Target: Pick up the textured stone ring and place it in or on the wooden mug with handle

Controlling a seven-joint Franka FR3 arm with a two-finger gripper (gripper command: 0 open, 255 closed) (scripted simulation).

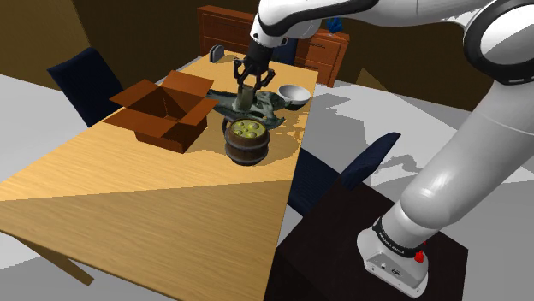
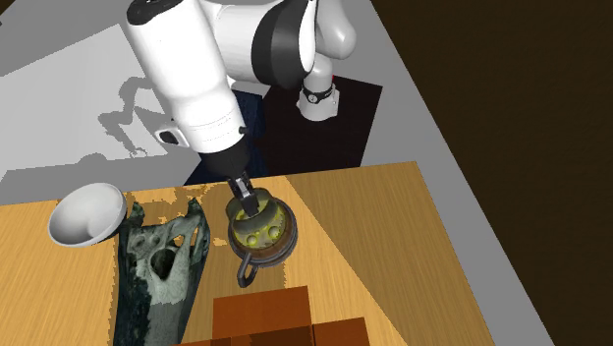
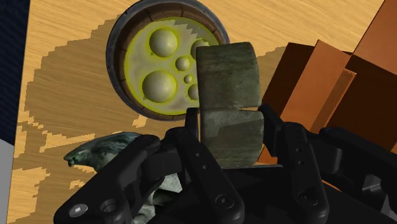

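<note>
white arm (image 1: 466,145) rises from the stand (image 1: 329,248) at the shoulder view's lower right, arches high over the table (image 1: 128,201), then drops its wrist almost straight down. gripper (image 1: 249,94) points at the tabletop.

fingers (image 3: 205,162) are narrowed onto a grey-green stone ring (image 3: 228,92), one finger on each side, ring standing on edge between them. ring is up in the air, off the table.

wooden mug (image 1: 246,144) stands upright below the hand, filled with yellow bubbly stuff, handle toward the cardboard box (image 1: 163,111). in the wrist view the ring overlaps the mug's rim on the box side; cannot tell whether it sits squarely over the opening.

box has its flaps open, near the mug. dark sculpted piece (image 2: 157,265) and white bowl (image 2: 86,214) lie on the mug's other side.
</note>
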